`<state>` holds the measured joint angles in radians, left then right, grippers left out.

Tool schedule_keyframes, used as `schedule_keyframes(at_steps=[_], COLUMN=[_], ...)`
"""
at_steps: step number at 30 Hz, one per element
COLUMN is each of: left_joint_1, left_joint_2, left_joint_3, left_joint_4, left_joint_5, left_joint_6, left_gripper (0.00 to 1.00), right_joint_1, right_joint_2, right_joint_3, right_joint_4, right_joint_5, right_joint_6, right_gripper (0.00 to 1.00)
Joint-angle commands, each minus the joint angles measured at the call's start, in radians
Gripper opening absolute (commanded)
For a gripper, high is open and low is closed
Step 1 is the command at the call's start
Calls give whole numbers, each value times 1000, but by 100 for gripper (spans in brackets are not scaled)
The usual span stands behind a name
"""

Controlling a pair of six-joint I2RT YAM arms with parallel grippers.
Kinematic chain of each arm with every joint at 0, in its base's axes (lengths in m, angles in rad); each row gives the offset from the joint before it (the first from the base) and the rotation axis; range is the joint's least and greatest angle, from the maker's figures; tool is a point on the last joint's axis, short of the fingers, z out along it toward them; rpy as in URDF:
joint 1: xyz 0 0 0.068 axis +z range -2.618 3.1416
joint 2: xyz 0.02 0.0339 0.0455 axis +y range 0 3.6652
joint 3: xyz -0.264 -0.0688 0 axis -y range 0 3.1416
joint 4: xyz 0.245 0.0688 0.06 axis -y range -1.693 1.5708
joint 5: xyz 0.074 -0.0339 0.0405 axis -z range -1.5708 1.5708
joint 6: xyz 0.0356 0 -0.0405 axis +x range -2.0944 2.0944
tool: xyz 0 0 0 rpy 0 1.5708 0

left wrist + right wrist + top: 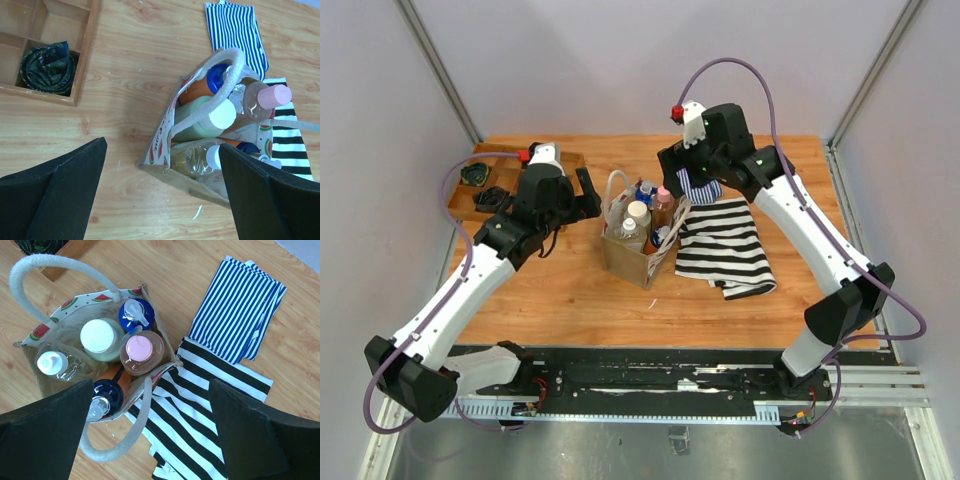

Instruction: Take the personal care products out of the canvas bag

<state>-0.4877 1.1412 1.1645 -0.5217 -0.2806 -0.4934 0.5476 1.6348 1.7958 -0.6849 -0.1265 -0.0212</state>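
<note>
The tan canvas bag (625,258) stands upright mid-table with white rope handles and a watermelon-print band. It holds several personal care bottles: a pink-capped one (139,348), a cream-capped one (99,336), a clear one with a white cap (51,362) and two blue pump bottles (135,314). My left gripper (587,192) is open and empty, above the table just left of the bag (162,145). My right gripper (692,183) is open and empty, hovering over the bag's right rim (160,371) and its handle (142,415).
A black-and-white striped cloth (725,245) lies right of the bag, partly under it. A folded blue-and-white striped cloth (240,305) lies behind that. A compartmented wooden tray (85,60) with a dark coiled object (48,67) sits at the far left.
</note>
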Motion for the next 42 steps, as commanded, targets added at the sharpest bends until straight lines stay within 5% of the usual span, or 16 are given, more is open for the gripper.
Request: schedule_keyframes(at_steps=[1, 12, 18, 23, 28, 31, 38, 42], left_joint_1=[-9, 90, 174, 174, 173, 172, 173, 173], left_joint_2=[9, 127, 221, 267, 233, 162, 18, 47], left_joint_3=[34, 136, 169, 154, 114, 64, -12, 11], left_joint_4=[-7, -18, -67, -84, -58, 6, 72, 34], left_joint_5=[-56, -111, -100, -151, -59, 41, 67, 71], left_joint_6=[50, 100, 93, 95, 94, 99, 117, 107], left_gripper=[100, 100, 100, 100, 100, 100, 100, 100], right_joint_1=[15, 13, 34, 140, 161, 98, -179, -236], right_joint_2=[-17, -81, -44, 45, 86, 62, -25, 112], right_joint_3=[2, -71, -28, 67, 87, 32, -171, -64], right_joint_4=[0, -12, -11, -67, -116, -114, 82, 66], right_joint_5=[18, 88, -47, 19, 184, 252, 45, 10], right_joint_6=[23, 10, 30, -15, -41, 1, 155, 139], right_gripper=[98, 98, 98, 99, 98, 98, 99, 98])
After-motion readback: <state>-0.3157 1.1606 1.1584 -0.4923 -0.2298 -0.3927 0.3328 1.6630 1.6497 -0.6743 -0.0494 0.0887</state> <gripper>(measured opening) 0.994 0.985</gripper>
